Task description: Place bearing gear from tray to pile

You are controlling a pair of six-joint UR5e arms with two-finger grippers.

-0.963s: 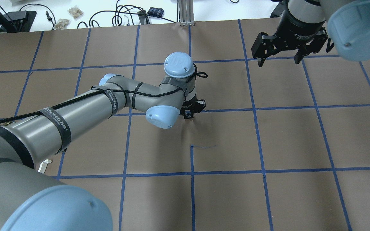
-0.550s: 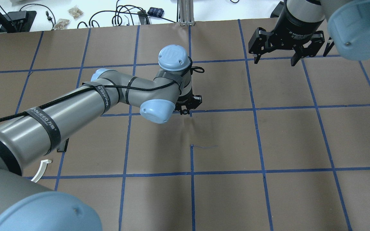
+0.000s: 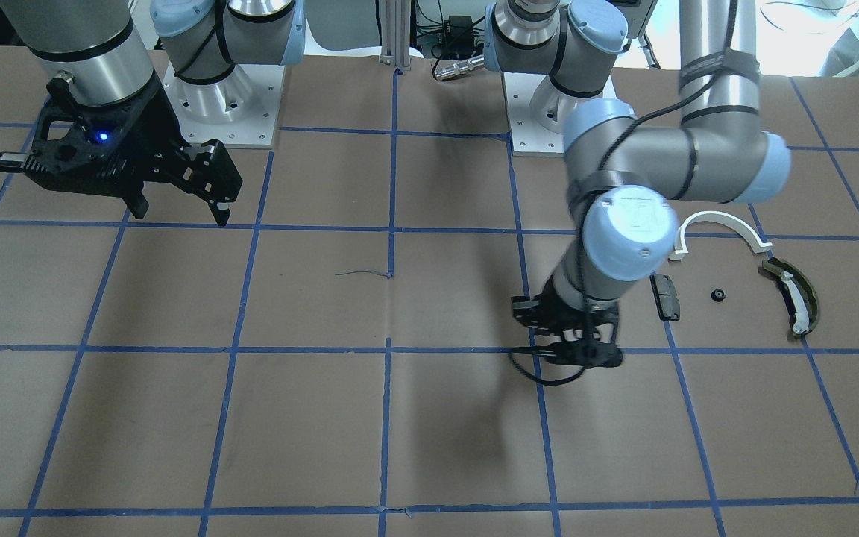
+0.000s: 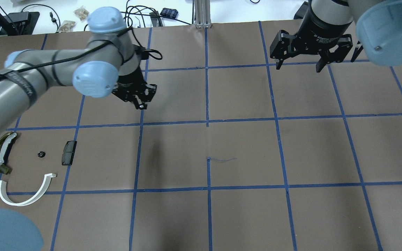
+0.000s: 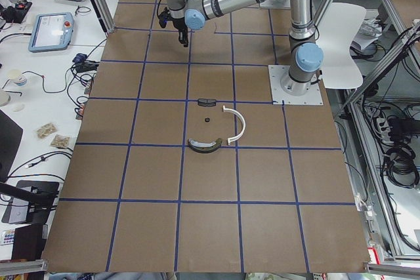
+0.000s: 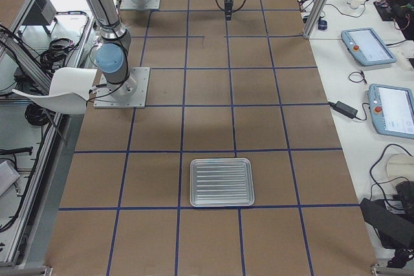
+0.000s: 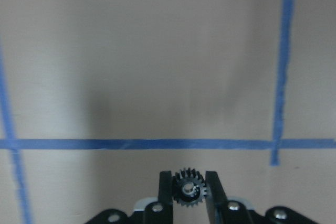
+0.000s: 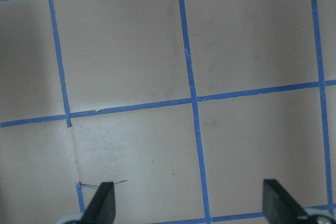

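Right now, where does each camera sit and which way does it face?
Front-facing: across the table, facing the robot; both bases, left gripper on its right.
Overhead: behind the shoulders, looking down; both arms, right gripper open.
Exterior left: table's left end; pile, one arm.
Exterior right: table's right end; tray, one arm.
Left wrist: looks down; fingers hold the gear.
Right wrist: looks down; spread fingertips.
Front-facing and overhead share the pile.

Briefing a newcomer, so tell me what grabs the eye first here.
The left gripper hangs above the table, shut on a tiny black gear. Nearby lies the pile: white half-ring, olive curved piece, dark block. The silver tray sits empty.
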